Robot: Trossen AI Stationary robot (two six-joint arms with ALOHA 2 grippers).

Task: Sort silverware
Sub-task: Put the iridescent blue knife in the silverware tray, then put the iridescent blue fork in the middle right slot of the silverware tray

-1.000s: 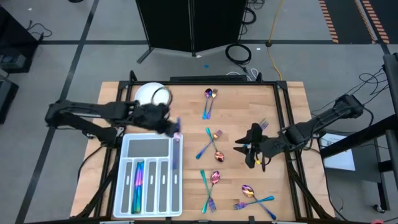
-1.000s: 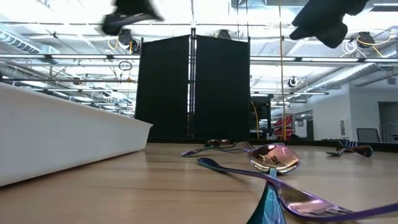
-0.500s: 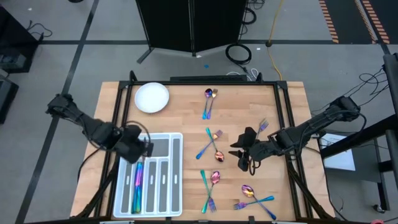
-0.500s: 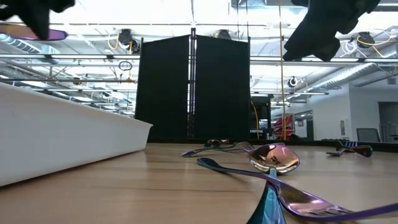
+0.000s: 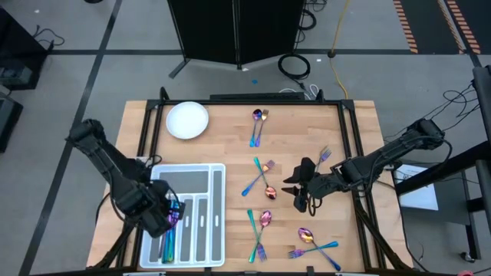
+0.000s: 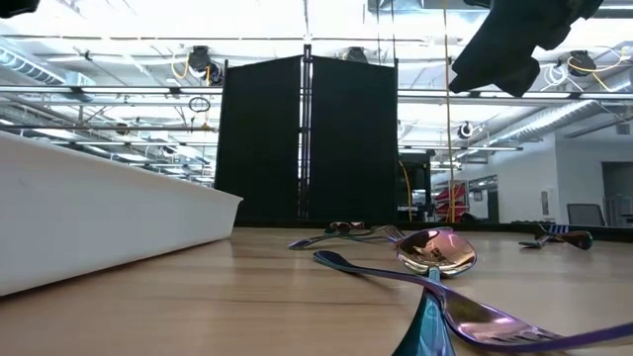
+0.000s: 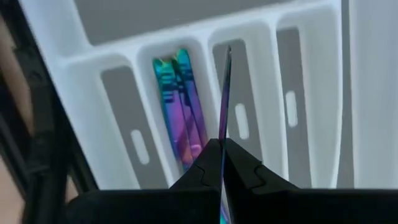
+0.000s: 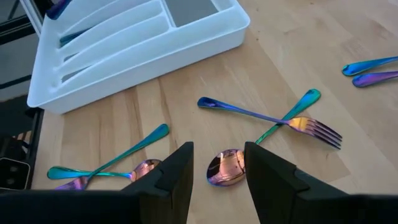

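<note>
Left fingers [image 7: 222,163] now moved over tray [image 7: 311,25], clenched on thin iridescent knife [image 7: 224,93], right fingers [image 8: 217,165] spread.

Iridescent silverware, part sorted, part loose on the worktop

Two rainbow pieces [image 7: 177,102] lie side by side lengthwise in one tray slot; a knife [image 7: 224,93] is pinched edge-on in the left gripper [image 7: 221,163] above the next slot. On the worktop [image 5: 230,146]: a spoon and fork side by side at the far side, crossed pairs [image 5: 261,178] mid-worktop and at the near edge [image 5: 314,244].
</note>
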